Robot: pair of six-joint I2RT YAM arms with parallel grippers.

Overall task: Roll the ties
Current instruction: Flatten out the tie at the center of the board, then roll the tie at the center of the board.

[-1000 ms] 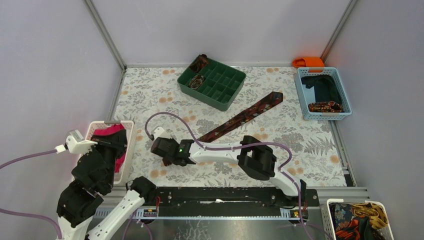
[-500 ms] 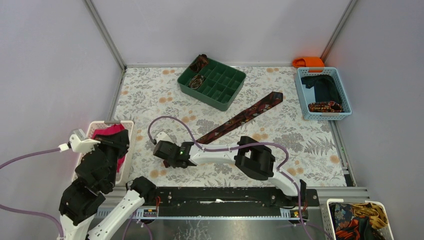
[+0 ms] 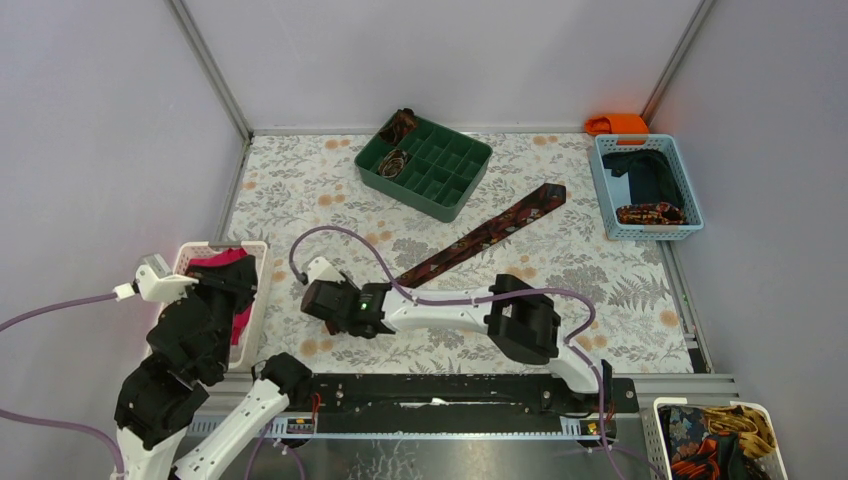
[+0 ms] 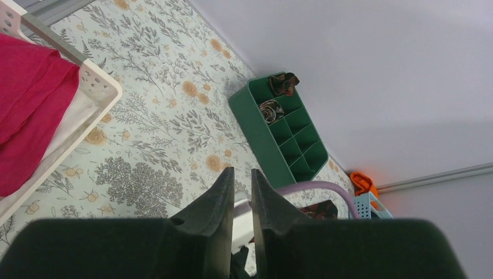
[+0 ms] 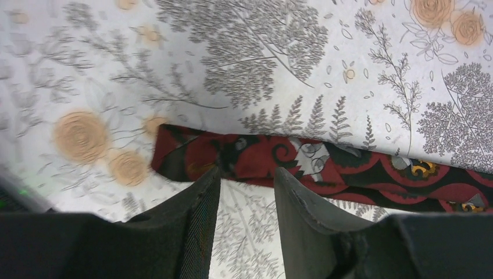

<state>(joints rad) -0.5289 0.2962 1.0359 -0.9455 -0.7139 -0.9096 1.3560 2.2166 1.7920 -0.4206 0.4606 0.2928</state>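
Right gripper (image 5: 247,174) nudged toward 10 o'clock, open over narrow end of maroon patterned fabric tie (image 5: 325,165); grasp next. Left gripper (image 4: 242,192) nearly closed, empty.

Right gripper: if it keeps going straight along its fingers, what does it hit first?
Probably the narrow end of the tie, lying flat just beyond the right gripper, whose jaws are open. Depth is unclear.

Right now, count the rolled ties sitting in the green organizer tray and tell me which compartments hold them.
2. One rolled tie fills the far corner compartment of the green organizer tray; the other rolled tie sits in the compartment beside it, along the left side. Remaining compartments look empty.
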